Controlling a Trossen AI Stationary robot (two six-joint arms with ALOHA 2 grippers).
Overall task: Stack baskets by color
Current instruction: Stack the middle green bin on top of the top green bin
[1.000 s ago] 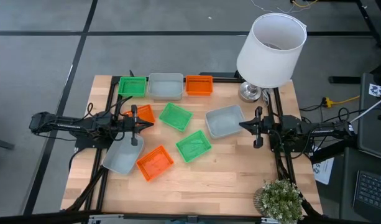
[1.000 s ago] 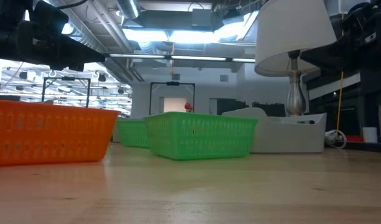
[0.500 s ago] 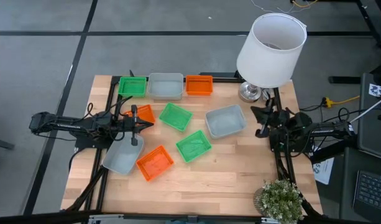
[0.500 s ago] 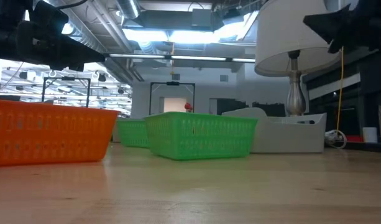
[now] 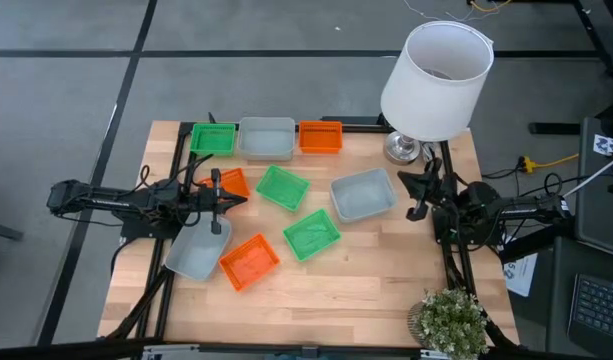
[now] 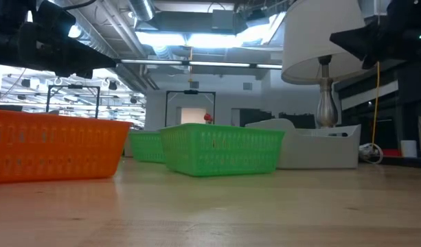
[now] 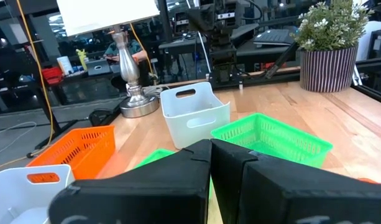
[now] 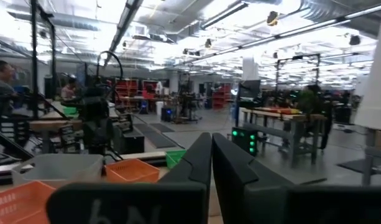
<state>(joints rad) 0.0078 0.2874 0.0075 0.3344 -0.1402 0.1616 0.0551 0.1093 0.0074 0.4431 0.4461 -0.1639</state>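
Observation:
Several baskets stand on the wooden table. A green (image 5: 213, 138), a grey (image 5: 266, 138) and an orange basket (image 5: 320, 136) form a row at the far edge. Loose in the middle are an orange (image 5: 230, 182), green (image 5: 283, 187), grey (image 5: 363, 195), green (image 5: 312, 235), orange (image 5: 249, 261) and grey basket (image 5: 197, 250). My left gripper (image 5: 243, 198) hangs shut over the table's left part, above the orange basket's near edge. My right gripper (image 5: 405, 181) is shut, tipped upward at the right, beside the middle grey basket. Neither touches anything.
A lamp with a big white shade (image 5: 433, 80) stands at the far right corner, close to my right gripper. A potted plant (image 5: 451, 320) sits at the near right corner. Bare wood (image 5: 356, 290) lies along the near edge.
My right gripper has risen and tipped its fingers upward, swinging toward the table's far edge and drawing back a little toward the right edge. It stays shut. The baskets have not moved.

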